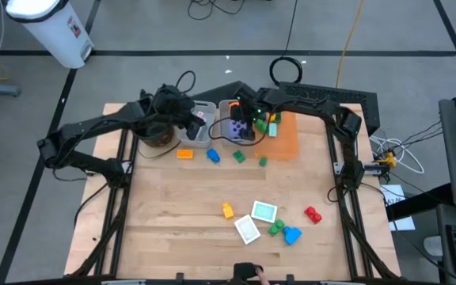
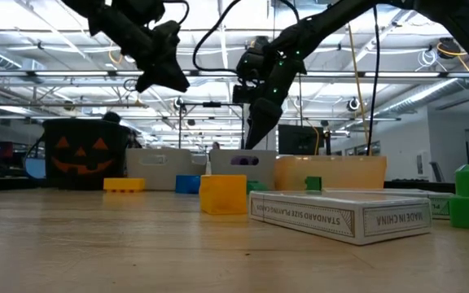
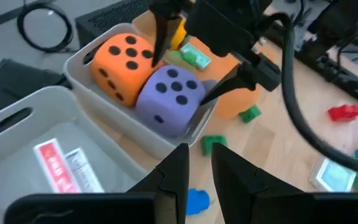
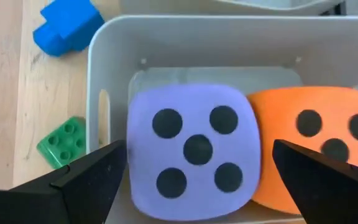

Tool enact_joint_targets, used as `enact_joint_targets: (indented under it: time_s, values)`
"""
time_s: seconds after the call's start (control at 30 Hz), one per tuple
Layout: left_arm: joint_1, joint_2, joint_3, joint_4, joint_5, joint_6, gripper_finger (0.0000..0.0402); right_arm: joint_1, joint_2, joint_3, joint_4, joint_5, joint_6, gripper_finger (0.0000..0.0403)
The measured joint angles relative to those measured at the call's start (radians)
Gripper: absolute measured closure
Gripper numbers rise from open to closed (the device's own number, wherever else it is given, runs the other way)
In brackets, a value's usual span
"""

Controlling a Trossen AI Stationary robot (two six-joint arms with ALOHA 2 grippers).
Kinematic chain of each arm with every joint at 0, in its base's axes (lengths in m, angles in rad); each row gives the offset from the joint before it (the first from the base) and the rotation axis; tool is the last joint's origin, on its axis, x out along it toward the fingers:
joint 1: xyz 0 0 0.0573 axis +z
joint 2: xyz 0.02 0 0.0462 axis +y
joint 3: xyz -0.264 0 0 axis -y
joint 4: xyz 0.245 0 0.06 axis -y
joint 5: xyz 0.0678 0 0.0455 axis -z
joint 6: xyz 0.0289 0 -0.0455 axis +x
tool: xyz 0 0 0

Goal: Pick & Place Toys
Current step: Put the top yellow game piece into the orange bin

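Note:
A purple foam die point(image 4: 191, 146) and an orange foam die point(image 4: 316, 143) sit side by side in a grey bin point(image 4: 107, 43) at the table's far side. My right gripper point(image 4: 197, 180) is open above them, a finger on either side of the purple die point(image 3: 169, 96) with no contact showing. My left gripper point(image 3: 197, 177) is partly open and empty, over the near rim of the neighbouring grey bin point(image 3: 17, 109), where a red-and-white card pack point(image 3: 64, 165) lies on the floor. More toys lie loose on the table: blocks point(image 1: 213, 156) near the bins, and cards point(image 1: 264, 211) and blocks near the front.
An orange bin point(image 1: 287, 138) with green and yellow pieces stands right of the grey bins. A black pot point(image 1: 158, 134) sits under my left arm. Between the far row of blocks and the cluster at the front lies bare wood point(image 1: 172, 198).

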Motion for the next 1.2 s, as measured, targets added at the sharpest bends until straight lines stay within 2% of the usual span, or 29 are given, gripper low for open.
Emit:
enact_joint_targets:
  time_s: [0.23,0.57,0.73,0.9,1.03,1.2]
  values:
    - [-0.005,0.0,-0.045,0.081,0.007,-0.03,0.0328,0.001,-0.077,0.0,0.016,0.002,-0.013,0.0003]
    - [-0.006,-0.021,-0.045,0.181,0.026,-0.095,0.0327,0.032,-0.254,0.0,0.05,0.003,0.074,0.0006]
    - [-0.011,-0.024,-0.045,0.244,0.041,-0.17,0.0327,0.06,-0.332,0.0,0.097,0.002,0.209,0.0005]
    - [-0.014,-0.023,-0.045,0.351,0.149,-0.26,0.0324,0.095,-0.388,0.0,0.09,0.0,0.41,0.0006]
    - [-0.028,-0.023,-0.045,0.469,0.269,-0.362,0.0297,0.134,-0.434,-0.001,0.088,-0.07,0.539,0.0007]
    - [-0.076,-0.023,-0.045,0.579,0.358,-0.44,0.0229,0.22,-0.444,-0.001,0.083,-0.105,0.617,0.0007]
